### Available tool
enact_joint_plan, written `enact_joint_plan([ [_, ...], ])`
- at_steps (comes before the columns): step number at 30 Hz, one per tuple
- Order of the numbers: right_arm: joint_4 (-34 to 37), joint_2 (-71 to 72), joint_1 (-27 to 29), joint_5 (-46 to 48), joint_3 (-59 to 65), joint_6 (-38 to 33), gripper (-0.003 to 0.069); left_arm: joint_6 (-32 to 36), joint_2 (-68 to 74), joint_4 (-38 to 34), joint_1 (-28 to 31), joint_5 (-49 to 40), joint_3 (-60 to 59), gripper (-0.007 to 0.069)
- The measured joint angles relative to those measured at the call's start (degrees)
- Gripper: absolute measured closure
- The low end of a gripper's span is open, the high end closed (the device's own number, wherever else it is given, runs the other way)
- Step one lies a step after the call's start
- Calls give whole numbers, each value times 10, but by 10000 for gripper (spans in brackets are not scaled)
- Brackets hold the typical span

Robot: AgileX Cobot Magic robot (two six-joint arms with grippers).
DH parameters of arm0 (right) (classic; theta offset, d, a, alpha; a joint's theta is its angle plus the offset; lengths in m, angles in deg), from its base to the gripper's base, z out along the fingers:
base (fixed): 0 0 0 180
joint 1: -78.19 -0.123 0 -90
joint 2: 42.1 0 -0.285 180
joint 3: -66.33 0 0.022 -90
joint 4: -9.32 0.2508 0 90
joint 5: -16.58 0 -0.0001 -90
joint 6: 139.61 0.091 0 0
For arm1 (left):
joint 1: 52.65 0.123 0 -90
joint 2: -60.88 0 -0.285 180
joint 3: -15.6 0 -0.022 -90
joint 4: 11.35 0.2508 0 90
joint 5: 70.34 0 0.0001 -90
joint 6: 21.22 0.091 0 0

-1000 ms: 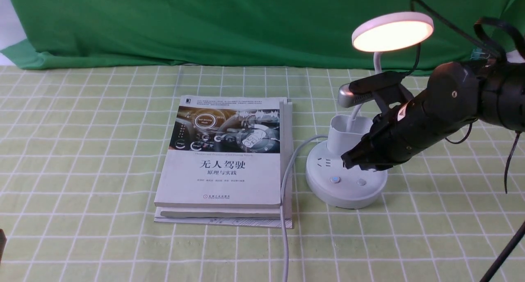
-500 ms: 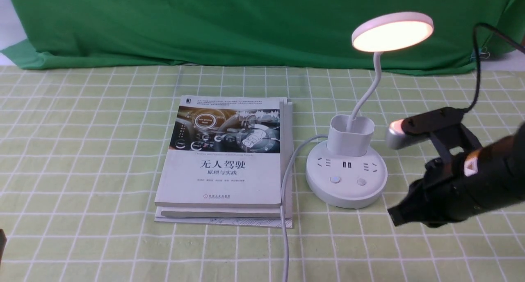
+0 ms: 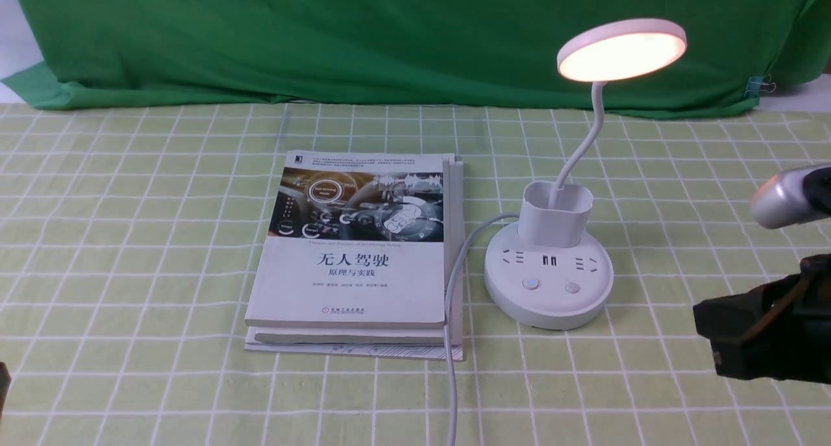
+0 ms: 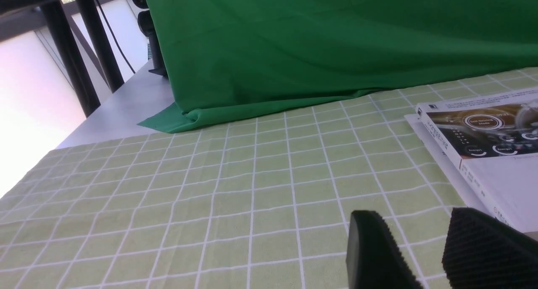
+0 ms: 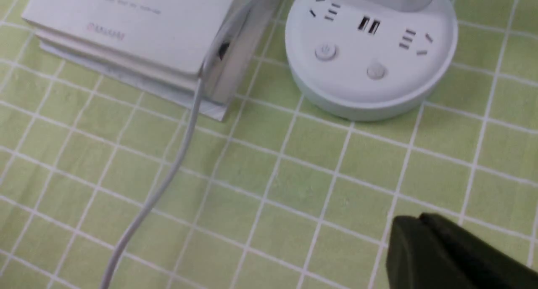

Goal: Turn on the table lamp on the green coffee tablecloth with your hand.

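Observation:
The white table lamp (image 3: 549, 264) stands on the green coffee tablecloth (image 3: 130, 251), right of centre. Its disc head (image 3: 621, 49) glows. Its round base (image 5: 370, 57) shows two buttons and sockets in the right wrist view. My right gripper (image 3: 704, 332), the hand, is shut and empty at the right edge, well clear of the base; in its wrist view the gripper (image 5: 414, 221) has its jaws together. My left gripper (image 4: 410, 226) is open and empty, low over the cloth near the book's left side; a sliver of it shows at the front view's left edge.
A stack of books (image 3: 357, 258) lies left of the lamp, also in the left wrist view (image 4: 483, 146). The lamp's grey cord (image 3: 451, 342) runs along the books' right edge toward me. A dark green backdrop (image 3: 389, 37) hangs at the far side.
My right gripper has pulled back from over the lamp's base, moving right and toward me to the frame's right edge. The lamp head glows in all frames.

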Motion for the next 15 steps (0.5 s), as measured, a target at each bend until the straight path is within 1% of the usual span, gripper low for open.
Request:
enact_joint_plan([
  [3, -24, 25, 1, -39, 9, -3, 599, 0, 0, 0, 0, 0, 0, 388],
  [6, -32, 76, 28, -102, 52, -48, 600, 0, 0, 0, 0, 0, 0, 388],
  [8, -36, 133, 69, -148, 101, -73, 600, 0, 0, 0, 0, 0, 0, 388],
  [9, -38, 186, 97, -176, 147, -81, 600, 0, 0, 0, 0, 0, 0, 388],
  [12, -38, 285, 155, -236, 233, -90, 600, 0, 0, 0, 0, 0, 0, 388],
  [14, -38, 377, 196, -264, 313, -91, 600, 0, 0, 0, 0, 0, 0, 388],
  [15, -38, 405, 206, -266, 337, -91, 600, 0, 0, 0, 0, 0, 0, 388],
])
